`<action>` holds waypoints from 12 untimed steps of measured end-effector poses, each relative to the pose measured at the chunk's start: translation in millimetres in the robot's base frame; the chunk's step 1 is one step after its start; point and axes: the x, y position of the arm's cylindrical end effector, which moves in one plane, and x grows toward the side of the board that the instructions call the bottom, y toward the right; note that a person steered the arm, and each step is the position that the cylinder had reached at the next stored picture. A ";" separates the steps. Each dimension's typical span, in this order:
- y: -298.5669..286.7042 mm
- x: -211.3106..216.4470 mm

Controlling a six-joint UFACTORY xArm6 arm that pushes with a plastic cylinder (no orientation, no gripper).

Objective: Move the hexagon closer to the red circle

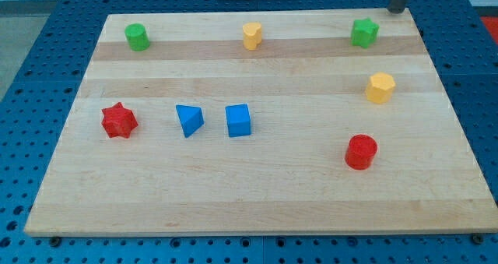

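The yellow hexagon (380,87) lies near the view's right edge of the wooden board (257,202). The red circle (361,152) lies below it and slightly to the left, about a block's width apart from it. My tip (396,12) is at the view's top right, just at the board's far edge. It is up and to the right of the green star (364,32) and well above the hexagon. It touches no block.
A green cylinder (138,36) sits at the top left and a small yellow block (252,35) at the top middle. A red star (119,120), a blue triangle (189,120) and a blue cube (239,120) stand in a row at mid-left.
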 end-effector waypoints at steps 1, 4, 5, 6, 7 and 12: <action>2.1 5.7; 35.6 150.1; 27.3 153.7; -18.2 166.8; -41.1 166.8; -83.6 245.6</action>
